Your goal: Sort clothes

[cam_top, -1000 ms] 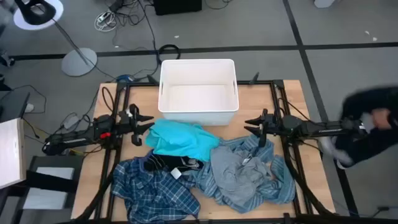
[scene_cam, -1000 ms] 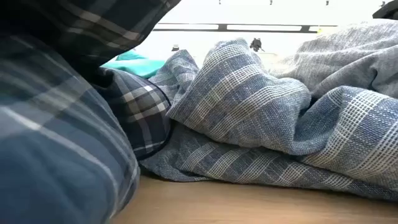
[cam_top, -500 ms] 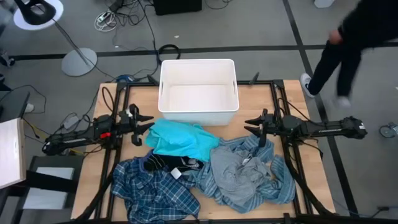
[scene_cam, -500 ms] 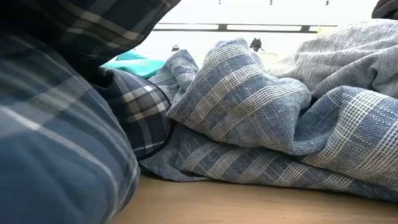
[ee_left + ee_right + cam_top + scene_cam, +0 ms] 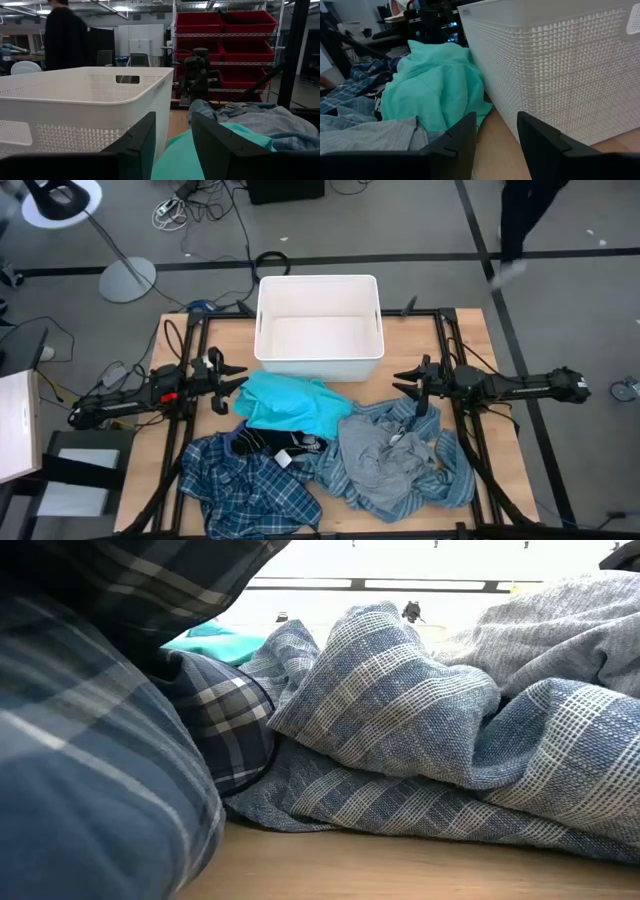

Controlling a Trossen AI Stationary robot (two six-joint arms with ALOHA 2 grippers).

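A turquoise tee (image 5: 288, 402) lies crumpled on the table just in front of the white bin (image 5: 319, 327). A grey-blue striped shirt (image 5: 395, 457) lies in a heap at the near right, a blue-white plaid shirt (image 5: 250, 480) at the near left, and small black pieces with white marks (image 5: 285, 445) lie between them. My left gripper (image 5: 236, 378) is open and empty at the tee's left edge. My right gripper (image 5: 400, 383) is open and empty, right of the tee and above the striped shirt's far edge. The tee also shows in the left wrist view (image 5: 185, 152) and the right wrist view (image 5: 437, 90).
The white bin stands at the table's far middle, with nothing in it. Black frame rails (image 5: 455, 370) run along both sides of the table. A person (image 5: 520, 220) walks on the floor beyond the far right corner. Bare wood shows at the table's far left and far right.
Both arms have kept still and the clothes have not moved. A person has walked across the floor to the right of the table, from beside its right edge to beyond its far right corner.
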